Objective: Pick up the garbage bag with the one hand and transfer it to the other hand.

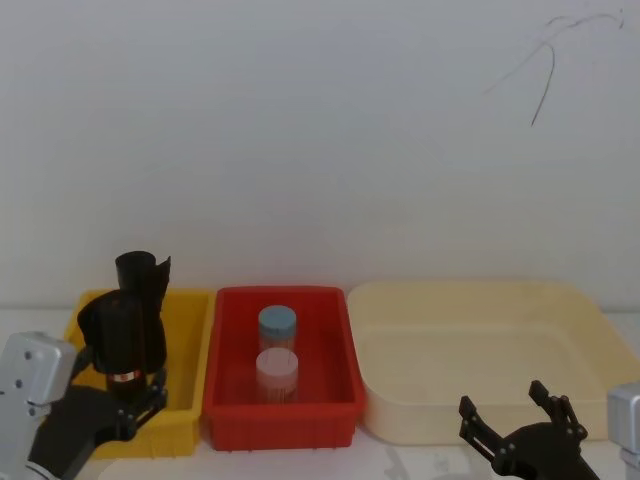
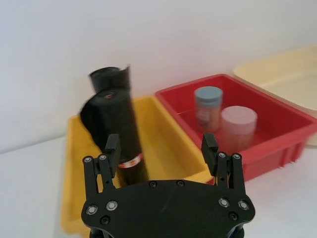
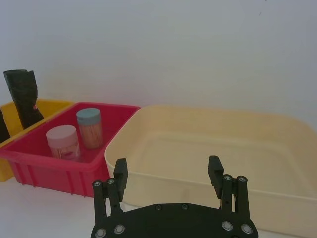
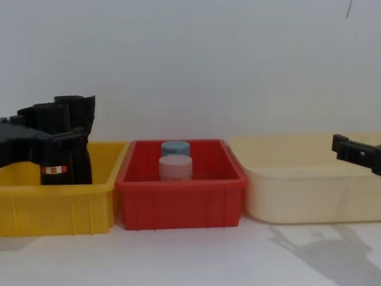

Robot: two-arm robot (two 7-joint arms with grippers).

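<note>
A plain white wall (image 1: 320,130) is seen at the far side, with a white desk (image 4: 190,256) laid out in front of it. Three containers are lined up side by side across the desk. The biggest, a wide shallow cream plastic tray (image 4: 297,196), is parked on the right. A red rectangular plastic bin (image 1: 280,412) is set in the middle, and a yellow plastic bin (image 4: 59,208) of about the same size on the left.

The left tool (image 2: 161,144) is held at the near side of the yellow bin, fingers spread wide with nothing pinched. The right tool (image 3: 167,165) is held low at the near right, in front of the cream tray, also spread wide and well apart from everything else.

The garbage bag, a tight black roll of plastic (image 1: 130,320), is stood roughly upright inside the yellow bin, with a loose flap curled out near its top. From the left wrist it's seen just past one finger rather than centred in the gap, and whether it's being touched can't be made out tbh.

Two small jars are sat in the red bin: a blue-lidded one (image 1: 277,325) farther back and a pink-lidded one (image 1: 277,370) right in front of it.

A narrow red-and-white label band (image 4: 53,170) is wrapped low around the roll, just above the bin's rim.
</note>
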